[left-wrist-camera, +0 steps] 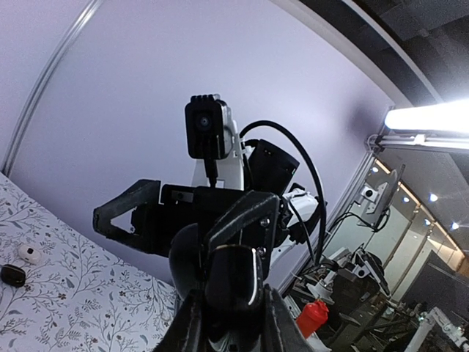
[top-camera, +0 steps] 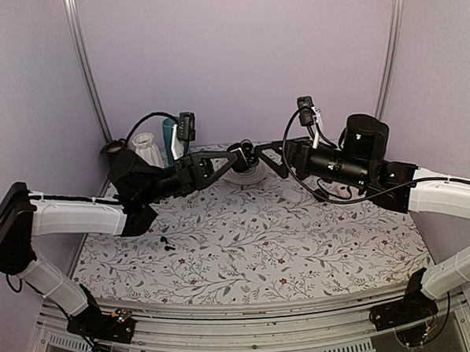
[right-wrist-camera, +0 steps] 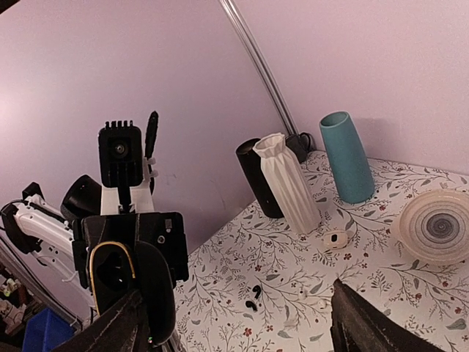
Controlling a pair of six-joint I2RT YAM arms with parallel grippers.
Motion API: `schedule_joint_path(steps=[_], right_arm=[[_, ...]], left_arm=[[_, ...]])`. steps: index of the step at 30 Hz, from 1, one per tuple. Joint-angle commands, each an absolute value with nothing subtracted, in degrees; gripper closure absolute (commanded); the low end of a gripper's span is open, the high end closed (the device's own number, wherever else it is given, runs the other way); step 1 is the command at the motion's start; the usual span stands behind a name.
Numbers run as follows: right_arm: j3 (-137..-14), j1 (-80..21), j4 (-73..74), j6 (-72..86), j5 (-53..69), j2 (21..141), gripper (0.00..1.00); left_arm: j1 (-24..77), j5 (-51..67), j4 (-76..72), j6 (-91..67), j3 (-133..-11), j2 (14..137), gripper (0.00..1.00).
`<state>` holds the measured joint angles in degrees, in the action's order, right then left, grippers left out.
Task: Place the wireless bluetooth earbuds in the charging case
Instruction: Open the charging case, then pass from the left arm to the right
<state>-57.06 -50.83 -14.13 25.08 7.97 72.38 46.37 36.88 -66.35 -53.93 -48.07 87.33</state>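
My left gripper [top-camera: 238, 154] is shut on the black charging case [top-camera: 247, 152] and holds it high above the floral cloth. In the left wrist view the case [left-wrist-camera: 233, 282] sits between my fingers [left-wrist-camera: 187, 323]. In the right wrist view the case [right-wrist-camera: 110, 271] stands open, with a gold rim and its lid hanging beside it. My right gripper [top-camera: 275, 160] is open wide, facing the case, with one finger [left-wrist-camera: 249, 220] right at the lid; I cannot tell if it touches. Two black earbuds [right-wrist-camera: 254, 295] lie on the cloth, and they also show in the top view [top-camera: 166, 243].
A black cylinder [right-wrist-camera: 253, 176], a white ribbed vase [right-wrist-camera: 286, 187] and a teal vase [right-wrist-camera: 348, 158] stand at the back left. A white oval object [right-wrist-camera: 337, 238] and a swirl-patterned plate [right-wrist-camera: 440, 224] lie nearby. A small black knob [left-wrist-camera: 11, 275] lies on the cloth.
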Motion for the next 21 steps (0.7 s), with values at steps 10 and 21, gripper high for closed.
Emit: schedule_joint_path(steps=[10, 21], right_arm=[[-58.78, -51.54, -18.17, 29.1, 16.32, 75.82, 0.42], [-58.8, -51.62, -20.26, 31.26, 18.11, 76.3, 0.76]], left_arm=[[46.91, 35.06, -66.82, -52.08, -47.87, 85.35, 1.0], [46.93, 35.29, -66.32, -52.03, -47.88, 85.44, 1.0]])
